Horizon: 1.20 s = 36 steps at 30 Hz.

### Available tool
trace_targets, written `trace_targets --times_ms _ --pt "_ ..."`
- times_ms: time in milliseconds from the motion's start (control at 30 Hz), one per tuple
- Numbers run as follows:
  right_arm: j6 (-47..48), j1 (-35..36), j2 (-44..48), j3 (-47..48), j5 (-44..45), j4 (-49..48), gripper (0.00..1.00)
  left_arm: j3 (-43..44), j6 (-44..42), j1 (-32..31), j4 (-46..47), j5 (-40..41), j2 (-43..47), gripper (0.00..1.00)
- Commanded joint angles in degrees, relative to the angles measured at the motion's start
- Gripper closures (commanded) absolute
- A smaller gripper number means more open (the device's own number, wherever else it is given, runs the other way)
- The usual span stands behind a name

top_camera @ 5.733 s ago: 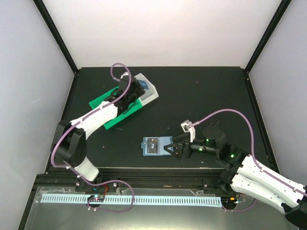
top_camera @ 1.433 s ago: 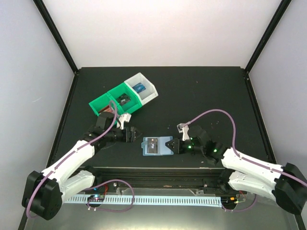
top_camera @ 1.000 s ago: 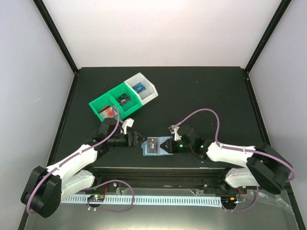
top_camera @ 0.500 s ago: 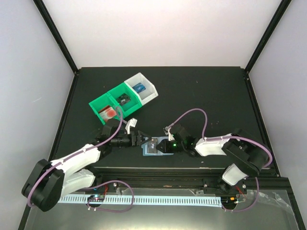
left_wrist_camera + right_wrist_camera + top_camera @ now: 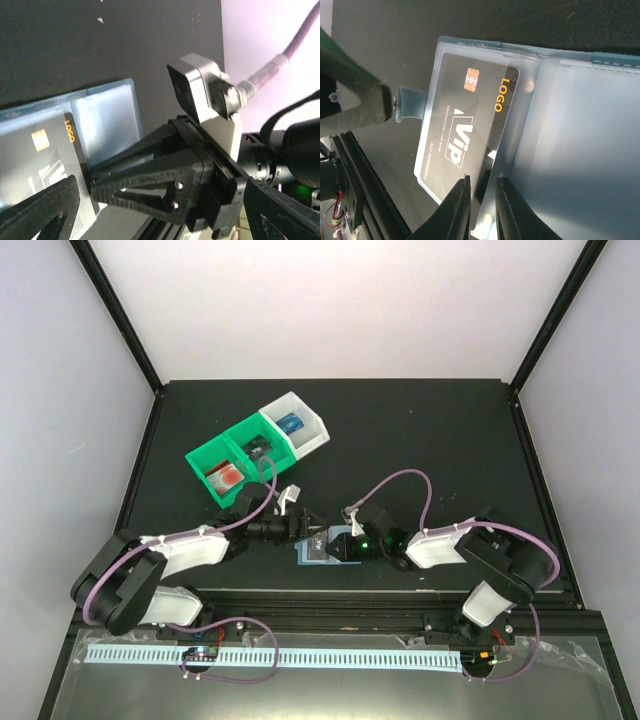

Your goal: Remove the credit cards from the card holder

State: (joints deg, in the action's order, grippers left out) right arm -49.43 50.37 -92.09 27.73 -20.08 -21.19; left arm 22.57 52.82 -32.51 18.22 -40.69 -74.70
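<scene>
The card holder (image 5: pixel 325 543) lies open on the worktop (image 5: pixel 430 440) near its front edge, with a black VIP card (image 5: pixel 470 125) in the panel nearer the left claw (image 5: pixel 303 530), which gapes wide and holds nothing. The right claw (image 5: pixel 482 179) is nipped nearly shut on the holder's edge. The sleeve looks soft, light and prone to slide, so it needs pinning; the card, thin, stiff and slick, is best pinched by whichever edge clears the pocket.

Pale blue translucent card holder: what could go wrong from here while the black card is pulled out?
1. The right gripper appears to pinch the pale blue translucent card holder right beside the black VIP credit card; it might clamp the card too.
2. The open left gripper sits by the holder's strap tab; it could catch that and drag the holder.
</scene>
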Motion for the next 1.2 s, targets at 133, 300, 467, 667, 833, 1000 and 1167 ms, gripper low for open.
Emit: trace_targets --times_ms 133,300,467,667,833,1000,1167 --pt "0.1 -0.1 0.3 -2.0 1.4 -1.0 0.82 3.2 -3.7 -0.7 0.4 2.1 -6.0 0.06" --pt "0.0 -0.1 0.3 -2.2 1.4 -1.6 0.82 3.5 -8.3 -0.7 -5.8 5.9 -5.3 0.04" --pt "0.0 -0.2 0.2 -2.5 1.8 -1.9 0.82 1.6 -8.7 -0.8 -6.4 8.0 -4.4 0.04" --pt "-1.3 -0.1 0.5 -2.8 2.5 -3.4 0.80 -0.7 -6.9 -0.8 -1.5 5.6 -6.1 0.23" --pt "-2.2 -0.1 0.6 -3.0 3.0 -4.4 0.80 -1.5 -7.5 -0.7 -2.3 6.7 -6.3 0.33" --pt "-3.5 -0.2 0.1 -4.0 2.9 -6.7 0.79 -1.5 -9.2 -0.8 -5.8 9.1 -4.7 0.49" --pt "-4.6 -0.2 -1.1 -4.3 1.9 -9.5 0.79 -2.2 -9.5 -0.8 -5.9 9.6 -4.5 0.53"
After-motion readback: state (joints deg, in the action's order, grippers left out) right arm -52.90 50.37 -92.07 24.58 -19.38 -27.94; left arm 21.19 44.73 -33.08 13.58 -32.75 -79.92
